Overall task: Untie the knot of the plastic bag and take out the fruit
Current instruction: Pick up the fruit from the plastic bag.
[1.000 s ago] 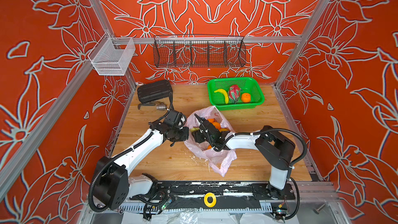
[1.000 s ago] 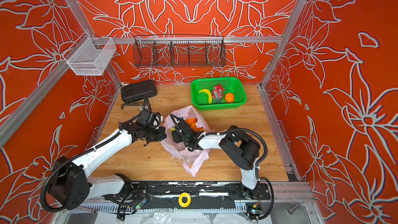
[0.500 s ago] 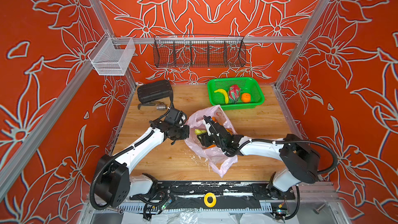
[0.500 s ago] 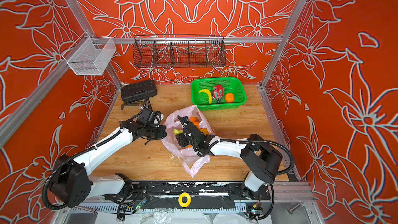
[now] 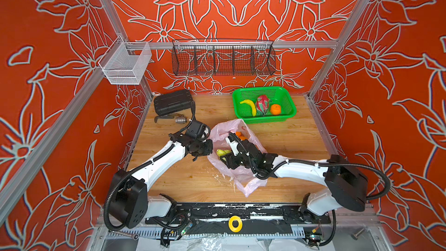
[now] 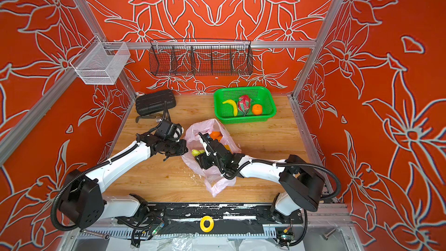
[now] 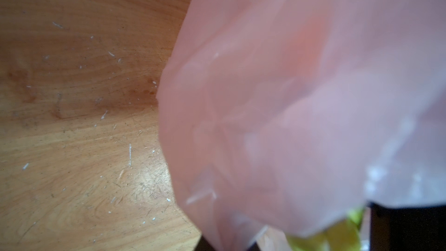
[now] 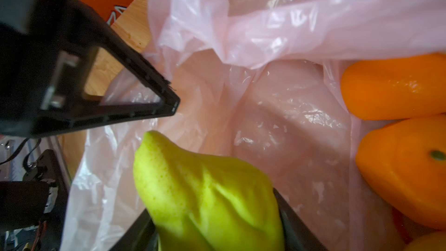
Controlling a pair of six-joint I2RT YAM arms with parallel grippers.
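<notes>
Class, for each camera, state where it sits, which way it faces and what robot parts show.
Top views: overhead, base side, looking down on table; left arm, right arm show.
Left wrist: on left arm, facing bag, table; own parts unclear.
Right wrist: on right arm, looking into bag at yellow-green fruit; own fingers show.
Shared: bag.

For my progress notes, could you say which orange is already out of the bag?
The orange in the green basket, beside the dragon fruit; the other oranges lie inside the plastic bag.
</notes>
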